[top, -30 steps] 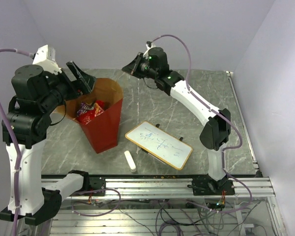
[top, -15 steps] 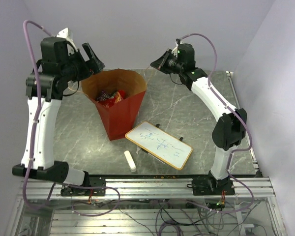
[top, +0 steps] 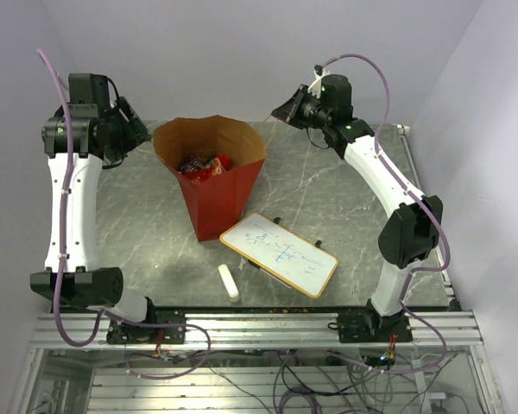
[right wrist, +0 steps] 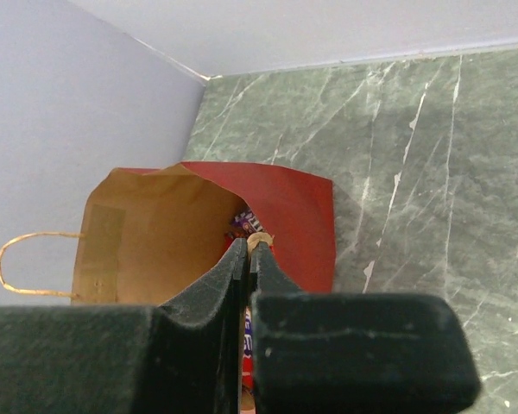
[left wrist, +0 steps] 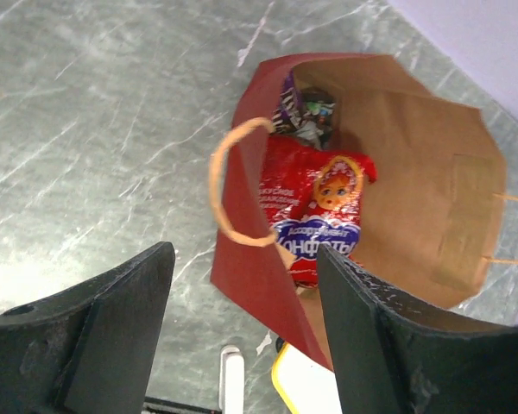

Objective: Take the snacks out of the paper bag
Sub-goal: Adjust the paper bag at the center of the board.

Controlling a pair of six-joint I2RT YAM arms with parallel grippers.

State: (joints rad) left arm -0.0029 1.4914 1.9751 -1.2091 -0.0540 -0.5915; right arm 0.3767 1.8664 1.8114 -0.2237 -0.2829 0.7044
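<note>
Since a second ago, the left arm had come down and the right arm had swung rightward, and the paper bag [top: 214, 194] had shifted right with it across the tabletop [top: 138, 233]. Right gripper [right wrist: 249, 246]: jaws clenched on a twine handle [right wrist: 261, 241] at the bag's rim. Left gripper [left wrist: 242, 252]: jaws spread wide, grasping nothing, above the other handle loop [left wrist: 217, 185], which hung free. The bag stood upright, long axis near vertical, mouth facing up, left of centre. Its snacks lay inside: a red packet [left wrist: 319, 216] with blue lettering, and purple packs [left wrist: 289, 97] beyond it. A whiteboard [top: 281, 254] lay just beside the bag's base.
</note>
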